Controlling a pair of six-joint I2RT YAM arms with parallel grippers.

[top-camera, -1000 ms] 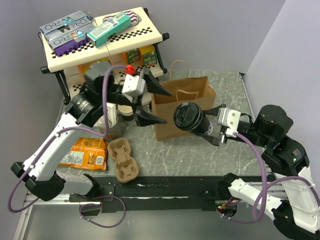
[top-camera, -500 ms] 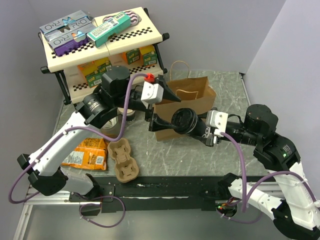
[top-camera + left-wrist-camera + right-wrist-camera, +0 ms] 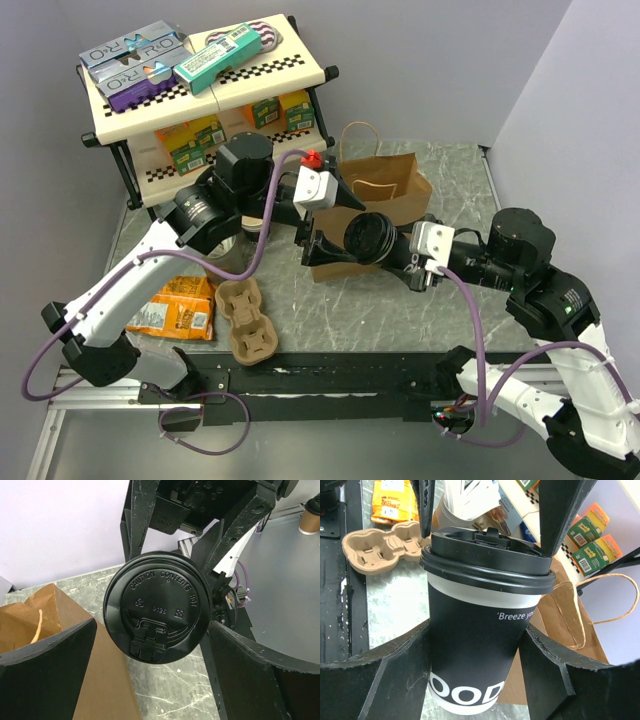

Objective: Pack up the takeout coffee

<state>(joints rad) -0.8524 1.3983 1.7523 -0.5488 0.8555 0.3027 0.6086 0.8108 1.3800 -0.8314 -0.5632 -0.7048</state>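
Just over the near edge of the brown paper bag (image 3: 386,186), the right gripper (image 3: 475,667) clamps the black-lidded takeout coffee (image 3: 366,238) sideways, off the desk. At the bag's left, the left gripper (image 3: 335,226) gapes wide, fingers (image 3: 47,655) flanking the lid.

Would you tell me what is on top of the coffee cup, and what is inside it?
A black lid sits on the cup, covering its mouth fully. The lid hides whatever is inside.
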